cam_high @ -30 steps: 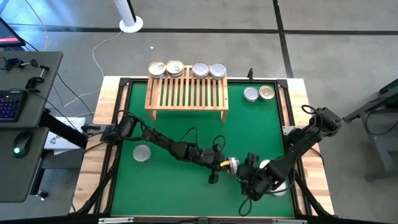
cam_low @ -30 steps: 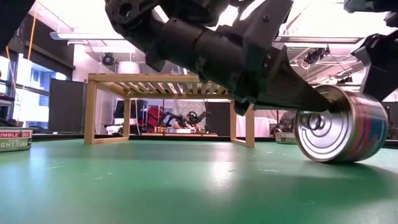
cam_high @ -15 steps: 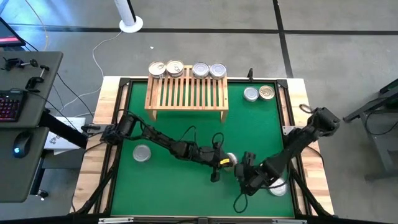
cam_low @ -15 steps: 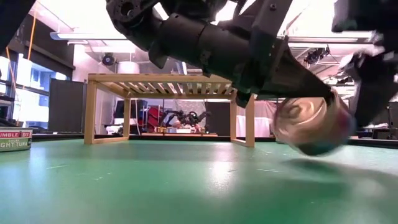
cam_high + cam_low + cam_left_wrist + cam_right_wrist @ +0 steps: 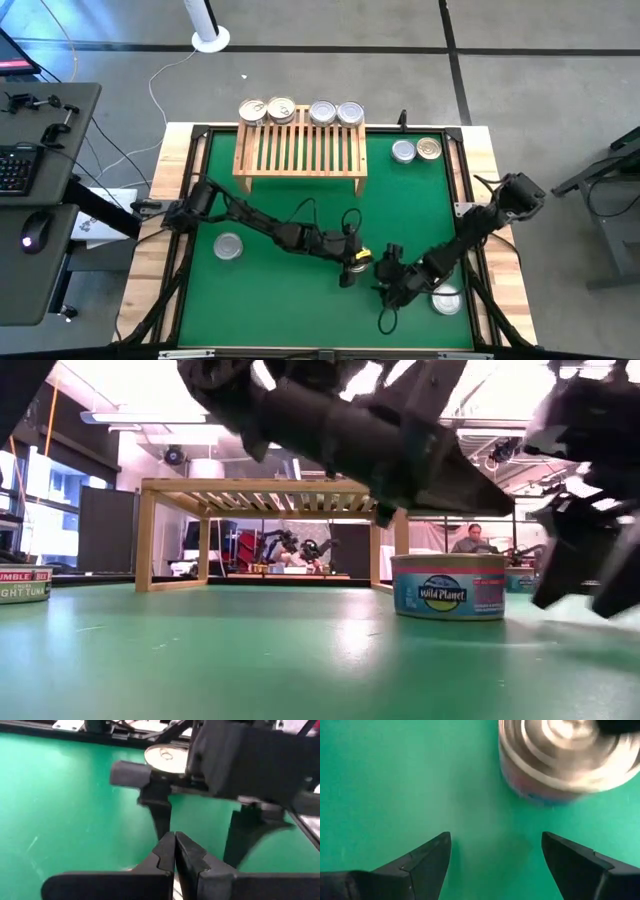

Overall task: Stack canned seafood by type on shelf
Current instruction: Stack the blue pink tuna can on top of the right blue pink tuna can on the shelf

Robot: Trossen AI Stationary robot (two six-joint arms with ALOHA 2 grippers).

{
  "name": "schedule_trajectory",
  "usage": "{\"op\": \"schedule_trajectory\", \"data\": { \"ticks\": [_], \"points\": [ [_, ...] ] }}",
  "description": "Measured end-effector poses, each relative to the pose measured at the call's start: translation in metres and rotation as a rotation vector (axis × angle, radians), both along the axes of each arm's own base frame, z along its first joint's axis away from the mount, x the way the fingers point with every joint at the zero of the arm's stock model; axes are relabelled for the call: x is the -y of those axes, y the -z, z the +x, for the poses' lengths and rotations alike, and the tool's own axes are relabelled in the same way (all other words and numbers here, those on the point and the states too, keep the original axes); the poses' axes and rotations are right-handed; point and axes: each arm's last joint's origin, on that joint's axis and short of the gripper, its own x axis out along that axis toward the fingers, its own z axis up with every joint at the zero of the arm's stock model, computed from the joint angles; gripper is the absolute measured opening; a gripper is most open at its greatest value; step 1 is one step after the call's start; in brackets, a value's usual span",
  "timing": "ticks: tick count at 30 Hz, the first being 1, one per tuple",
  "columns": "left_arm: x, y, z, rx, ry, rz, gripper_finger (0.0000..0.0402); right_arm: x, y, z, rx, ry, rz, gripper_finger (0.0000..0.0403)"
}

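1. The right claw (image 5: pixel 385 280) hangs low over the near middle of the green-matted worktop (image 5: pixel 400 215), its two dark fingers (image 5: pixel 427 855) spread wide and holding nothing.
2. Just ahead of those fingers stands a short round tin with a shiny silver lid and a blue-and-red label (image 5: pixel 565 762), upright on the mat; in the low view the same tin (image 5: pixel 448 587) sits flat on its base, apart from both claws.
3. The left claw (image 5: pixel 352 270) is beside it, close to the right claw, with its fingers (image 5: pixel 175 852) pressed together and nothing between them.
4. Farther out, one silver-lidded tin (image 5: pixel 228 245) lies on the left of the mat, another tin (image 5: pixel 445 298) sits partly hidden under the right arm, and a silver and a gold tin (image 5: pixel 416 150) stand as a pair at the far right corner.
5. The low light-wood slatted shelf (image 5: pixel 300 150) stands at the far side; four tins (image 5: pixel 300 112) already line its back edge, two gold-toned on the left, two silver on the right.
6. Risks, as I judge them: the two claws are crowded, so a reach by the right one could strike the left arm. An off-centre closing could push the tin sliding or tip it onto its rim and send it rolling. Setting it on the wrong stack would mix the types.
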Motion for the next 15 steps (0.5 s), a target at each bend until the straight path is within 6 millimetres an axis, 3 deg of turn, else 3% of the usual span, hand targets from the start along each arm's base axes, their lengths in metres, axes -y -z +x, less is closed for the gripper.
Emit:
{"op": "schedule_trajectory", "data": {
  "ticks": [4, 9, 15],
  "points": [
    [0.008, -0.018, -0.015, -0.109, -0.045, 0.067, 0.0000, 0.000, 0.006, -0.009, 0.024, 0.042, -0.044, 0.0304],
    [0.014, -0.034, -0.048, -0.271, -0.145, 0.142, 0.0000, 0.006, 0.024, -0.028, 0.209, 0.124, -0.069, 0.0304],
    [0.009, -0.019, -0.075, -0.335, -0.206, 0.098, 0.0000, 0.035, 0.041, -0.037, 0.316, 0.195, 0.089, 0.0310]
  ]
}}
